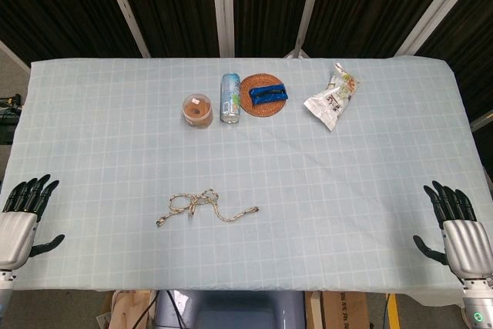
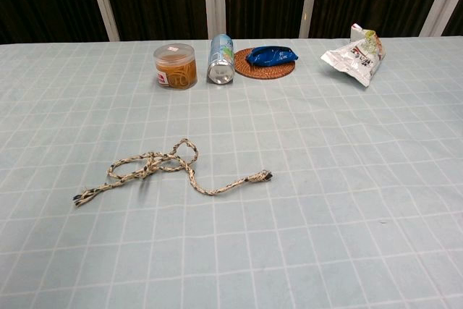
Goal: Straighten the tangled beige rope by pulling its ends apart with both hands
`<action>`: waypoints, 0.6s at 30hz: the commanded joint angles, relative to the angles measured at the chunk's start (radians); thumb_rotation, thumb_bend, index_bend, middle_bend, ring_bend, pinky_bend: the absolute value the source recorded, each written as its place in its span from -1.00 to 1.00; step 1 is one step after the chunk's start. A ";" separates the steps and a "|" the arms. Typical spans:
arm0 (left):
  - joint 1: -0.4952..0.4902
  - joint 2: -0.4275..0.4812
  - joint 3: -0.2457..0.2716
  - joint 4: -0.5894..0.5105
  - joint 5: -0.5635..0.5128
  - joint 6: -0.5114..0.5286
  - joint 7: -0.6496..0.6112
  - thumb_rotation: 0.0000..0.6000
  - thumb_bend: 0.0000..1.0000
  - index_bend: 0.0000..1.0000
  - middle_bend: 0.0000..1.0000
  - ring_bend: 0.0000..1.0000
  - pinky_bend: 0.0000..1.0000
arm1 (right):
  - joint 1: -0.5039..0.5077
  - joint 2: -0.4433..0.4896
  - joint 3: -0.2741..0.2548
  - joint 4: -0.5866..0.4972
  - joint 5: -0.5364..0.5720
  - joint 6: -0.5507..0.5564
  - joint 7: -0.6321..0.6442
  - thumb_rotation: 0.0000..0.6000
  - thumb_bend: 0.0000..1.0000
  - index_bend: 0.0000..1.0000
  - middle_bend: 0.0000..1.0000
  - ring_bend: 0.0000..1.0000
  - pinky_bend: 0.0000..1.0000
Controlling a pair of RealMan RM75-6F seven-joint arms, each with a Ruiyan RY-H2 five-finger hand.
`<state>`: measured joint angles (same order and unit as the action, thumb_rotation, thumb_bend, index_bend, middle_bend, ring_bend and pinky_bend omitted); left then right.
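The beige rope (image 1: pixel 202 207) lies on the pale checked tablecloth (image 1: pixel 323 190), toward the near edge and left of the table's middle, with its long axis running roughly left to right. Its loose tangle of loops sits in the left half of its length, one frayed end (image 2: pixel 81 199) trailing out toward the robot's left and nearer the front edge, the other end (image 2: pixel 262 176) reaching right along a gently curved single strand. Neither hand touches it. The left hand (image 1: pixel 21 225) hovers at the table's near left corner, fingers extended and slightly spread with the thumb out to the side, holding nothing; the right hand (image 1: pixel 458 233) mirrors it at the near right corner, fingers likewise straight and apart, also empty. Both show only in the head view. The rope lies inward from both hands, but not evenly: the left hand is clearly the nearer, with the left end a moderate reach to its right, while the right hand is well apart from the right end and would have to cross much of the table's width. Judging from this, the task has not begun, and each hand must first travel inward to pinch its own end. At the far side stand a clear jar of rubber bands (image 2: pixel 175 66), a can (image 2: pixel 221 58), a blue packet (image 2: pixel 271 55) on a woven coaster (image 2: pixel 249 70), and a crumpled snack bag (image 2: pixel 354 54), all well clear of the rope
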<state>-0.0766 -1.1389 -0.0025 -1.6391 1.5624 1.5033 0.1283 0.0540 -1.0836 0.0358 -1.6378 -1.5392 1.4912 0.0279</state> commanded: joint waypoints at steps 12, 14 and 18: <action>0.003 0.002 -0.001 -0.003 0.000 0.007 -0.003 1.00 -0.90 -1.00 -1.00 -1.00 -1.00 | 0.003 0.000 -0.005 -0.004 -0.020 0.001 0.004 1.00 -0.46 -1.00 -1.00 -1.00 -1.00; 0.002 0.001 -0.003 -0.004 -0.002 0.006 -0.006 1.00 -0.90 -1.00 -1.00 -1.00 -1.00 | 0.009 -0.002 -0.006 0.003 -0.036 0.001 0.007 1.00 -0.46 -1.00 -1.00 -1.00 -1.00; -0.001 0.001 -0.003 -0.002 -0.003 0.000 -0.005 1.00 -0.90 -1.00 -1.00 -1.00 -1.00 | 0.032 -0.006 -0.005 0.008 -0.063 -0.015 0.044 1.00 -0.46 -1.00 -1.00 -1.00 -1.00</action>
<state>-0.0772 -1.1382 -0.0057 -1.6408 1.5590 1.5033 0.1234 0.0753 -1.0883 0.0308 -1.6314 -1.5919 1.4861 0.0537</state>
